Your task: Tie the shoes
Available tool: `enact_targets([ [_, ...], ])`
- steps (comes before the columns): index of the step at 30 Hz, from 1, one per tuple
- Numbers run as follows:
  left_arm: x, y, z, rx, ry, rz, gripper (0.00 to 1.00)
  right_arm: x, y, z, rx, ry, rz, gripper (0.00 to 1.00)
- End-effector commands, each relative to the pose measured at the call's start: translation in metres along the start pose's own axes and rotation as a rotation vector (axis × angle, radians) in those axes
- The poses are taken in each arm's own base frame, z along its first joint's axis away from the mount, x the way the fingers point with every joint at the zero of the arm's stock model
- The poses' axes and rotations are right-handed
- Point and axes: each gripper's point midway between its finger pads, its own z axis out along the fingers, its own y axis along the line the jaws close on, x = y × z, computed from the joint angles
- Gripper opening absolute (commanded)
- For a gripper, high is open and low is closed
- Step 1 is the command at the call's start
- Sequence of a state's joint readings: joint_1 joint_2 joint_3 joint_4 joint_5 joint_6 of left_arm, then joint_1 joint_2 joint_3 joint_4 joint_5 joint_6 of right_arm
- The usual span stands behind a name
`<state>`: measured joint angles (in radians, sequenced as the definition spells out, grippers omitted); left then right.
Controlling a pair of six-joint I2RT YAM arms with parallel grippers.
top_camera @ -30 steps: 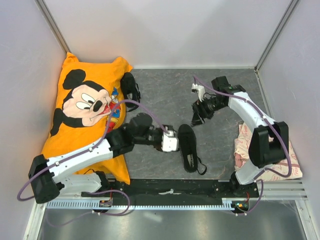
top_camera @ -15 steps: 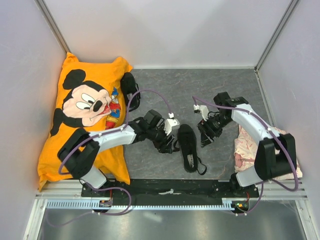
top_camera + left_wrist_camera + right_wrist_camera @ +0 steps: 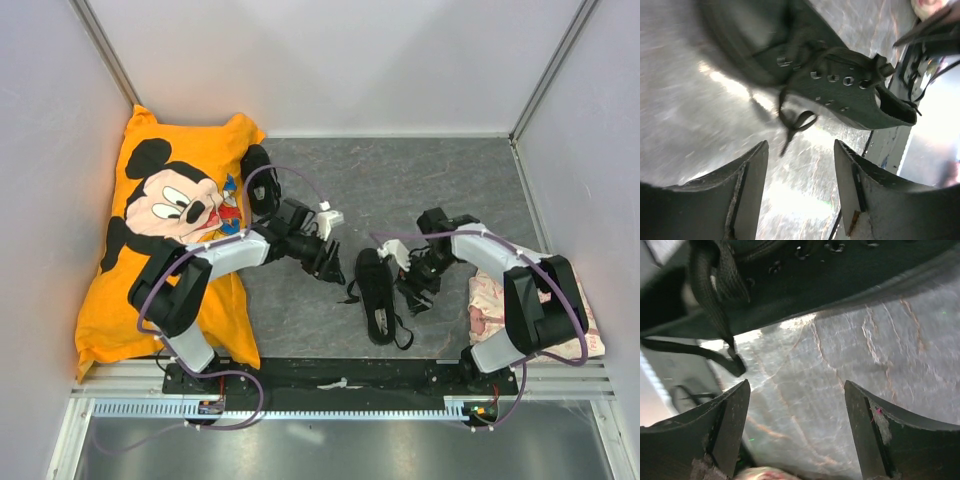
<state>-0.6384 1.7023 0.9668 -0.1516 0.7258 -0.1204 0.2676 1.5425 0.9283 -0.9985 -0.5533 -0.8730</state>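
The left arm [image 3: 230,250] and right arm [image 3: 490,243] are glossy white tubular links joined by bulky black motor housings [image 3: 530,300], each trailed by a thin purple cable [image 3: 272,167] looping along it. Their bases sit on a black plate [image 3: 300,370] before a silver slotted rail [image 3: 340,408]. The matte black gripper fingers [image 3: 747,200] show paler inner faces.

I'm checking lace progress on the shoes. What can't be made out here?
Far shoe, top view: partly crossed by the left arm's cable; laces too small to read.
Near shoe, left wrist view: toe blurred, cut off by the top edge.
A lace, right wrist view: runs off the left edge.
Pink cloth, top view: partly under the right arm.
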Motion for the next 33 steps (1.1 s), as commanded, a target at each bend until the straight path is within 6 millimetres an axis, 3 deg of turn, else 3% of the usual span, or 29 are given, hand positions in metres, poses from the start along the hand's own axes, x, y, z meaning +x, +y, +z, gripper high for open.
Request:
enact_targets([
  [1, -0.026, -0.011, -0.039, 0.062, -0.121, -0.019, 0.63, -0.02, -0.023, 0.017, 0.132, -0.006, -0.207, 0.85],
  [11, -0.034, 0.023, -0.104, -0.055, -0.248, -0.108, 0.64, -0.056, -0.018, 0.058, 0.115, 0.0, -0.176, 0.85],
  [16, -0.034, 0.033, -0.124, -0.091, -0.279, -0.106, 0.64, -0.09, -0.021, 0.067, 0.12, -0.04, -0.167, 0.84],
  [23, -0.03, 0.04, -0.141, -0.129, -0.285, -0.041, 0.64, -0.11, -0.03, 0.078, 0.117, -0.056, -0.192, 0.84],
  [26, -0.021, 0.041, -0.142, -0.13, -0.254, 0.062, 0.63, -0.122, -0.032, 0.072, 0.126, -0.074, -0.216, 0.84],
  [29, -0.012, 0.047, -0.141, -0.15, -0.212, 0.147, 0.63, -0.12, -0.027, 0.051, 0.147, -0.075, -0.242, 0.83],
  [33, 0.0, 0.037, -0.125, -0.082, -0.156, 0.106, 0.63, -0.084, -0.008, 0.024, 0.166, -0.039, -0.237, 0.84],
])
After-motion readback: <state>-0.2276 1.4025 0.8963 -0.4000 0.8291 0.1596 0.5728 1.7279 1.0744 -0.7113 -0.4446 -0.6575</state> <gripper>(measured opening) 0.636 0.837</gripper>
